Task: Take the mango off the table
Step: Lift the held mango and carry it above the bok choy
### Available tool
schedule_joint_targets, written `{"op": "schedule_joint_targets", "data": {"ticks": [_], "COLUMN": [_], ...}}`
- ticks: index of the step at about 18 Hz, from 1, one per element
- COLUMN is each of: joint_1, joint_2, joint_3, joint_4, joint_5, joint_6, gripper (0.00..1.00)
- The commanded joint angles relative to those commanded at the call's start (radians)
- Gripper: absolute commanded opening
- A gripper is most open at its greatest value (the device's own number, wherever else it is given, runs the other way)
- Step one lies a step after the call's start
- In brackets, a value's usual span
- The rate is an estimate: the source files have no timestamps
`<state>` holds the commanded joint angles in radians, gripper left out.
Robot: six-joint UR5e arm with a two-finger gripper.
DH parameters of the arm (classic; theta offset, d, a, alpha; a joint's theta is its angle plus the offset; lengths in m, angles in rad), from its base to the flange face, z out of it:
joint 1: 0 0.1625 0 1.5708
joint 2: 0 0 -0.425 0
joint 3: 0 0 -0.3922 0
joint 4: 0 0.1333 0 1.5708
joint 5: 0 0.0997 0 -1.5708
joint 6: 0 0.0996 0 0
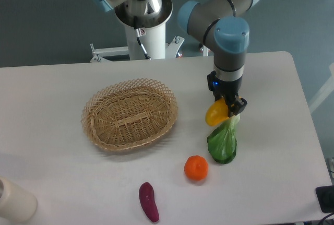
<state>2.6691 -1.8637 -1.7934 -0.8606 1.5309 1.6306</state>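
Observation:
The mango (215,114) is a glossy yellow-orange fruit held up off the white table (271,89), right of the basket. My gripper (229,106) points straight down and is shut on the mango's right end. The fruit hangs just above the top of the green leafy vegetable (223,140).
A woven basket (130,114) sits left of the gripper. A round orange (196,167) and a purple eggplant (148,201) lie nearer the front edge. A cream cylinder (14,200) stands at the front left corner. The robot base (143,37) is behind the table.

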Motion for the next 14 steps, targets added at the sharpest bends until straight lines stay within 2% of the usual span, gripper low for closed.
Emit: {"op": "schedule_joint_targets", "data": {"ticks": [3, 14], "joint_1": [0.002, 0.017], "joint_2": [-0.009, -0.032], "joint_3": [0.034, 0.049], "joint_4": [-0.003, -0.009], "joint_5": [0.002, 0.009], "joint_6": [0.002, -0.018], "gripper": [0.55, 0.55]}}
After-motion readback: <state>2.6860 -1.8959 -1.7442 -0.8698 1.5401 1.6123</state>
